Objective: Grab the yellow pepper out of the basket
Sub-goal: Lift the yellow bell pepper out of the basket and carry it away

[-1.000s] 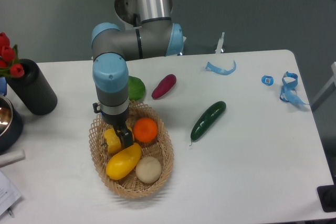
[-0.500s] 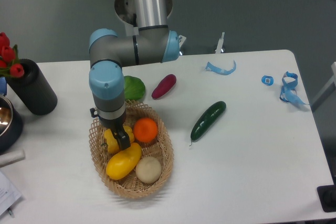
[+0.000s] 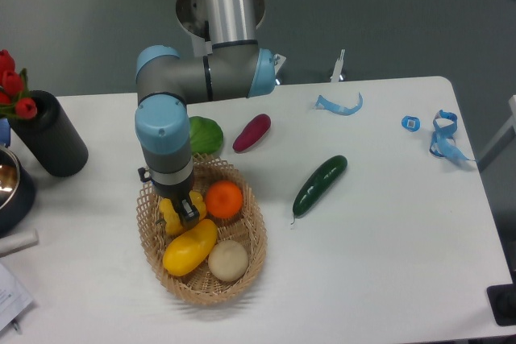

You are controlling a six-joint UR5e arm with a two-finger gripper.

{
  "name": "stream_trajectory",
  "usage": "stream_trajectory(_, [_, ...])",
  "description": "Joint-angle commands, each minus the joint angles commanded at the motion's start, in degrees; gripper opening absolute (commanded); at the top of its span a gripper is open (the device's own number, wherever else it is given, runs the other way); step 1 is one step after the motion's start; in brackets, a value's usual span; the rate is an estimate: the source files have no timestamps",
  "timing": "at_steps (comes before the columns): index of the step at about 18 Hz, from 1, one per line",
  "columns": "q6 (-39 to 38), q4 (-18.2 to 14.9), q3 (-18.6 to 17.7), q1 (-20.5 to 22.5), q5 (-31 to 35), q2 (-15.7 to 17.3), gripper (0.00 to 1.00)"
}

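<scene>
The yellow pepper (image 3: pixel 168 214) is sitting at the left of the woven wicker basket (image 3: pixel 251 241), too hidden to show which way it is pointing. The gripper (image 3: pixel 179 212) has reached down onto it; its grip cannot be told. Rightward are lying a smooth oval yellow fruit (image 3: pixel 189 247), an orange (image 3: pixel 223 199) and a pale round fruit (image 3: pixel 229 260).

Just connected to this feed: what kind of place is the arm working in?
Probably a lab or test bench, not a kitchen: a plain white table against a bare grey floor, toy-like produce in a wicker basket, and blue ribbon pieces lying loose near the far edge.
</scene>
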Motion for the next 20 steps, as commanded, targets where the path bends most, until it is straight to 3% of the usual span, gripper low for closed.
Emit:
stream_trajectory(4, [0.7, -6.69, 3.16, 7.02, -0.36, 4.32, 0.06])
stream_trajectory(10, [3.77, -7.14, 9.66, 19.77, -0.62, 3.62, 0.05])
stream_trajectory(15, [8.6, -7.05, 15.72, 27.68, -0.71, -3.13, 0.06])
stream_trajectory(20, [16.95, -7.14, 19.59, 32.09, -1.67, -8.59, 0.06])
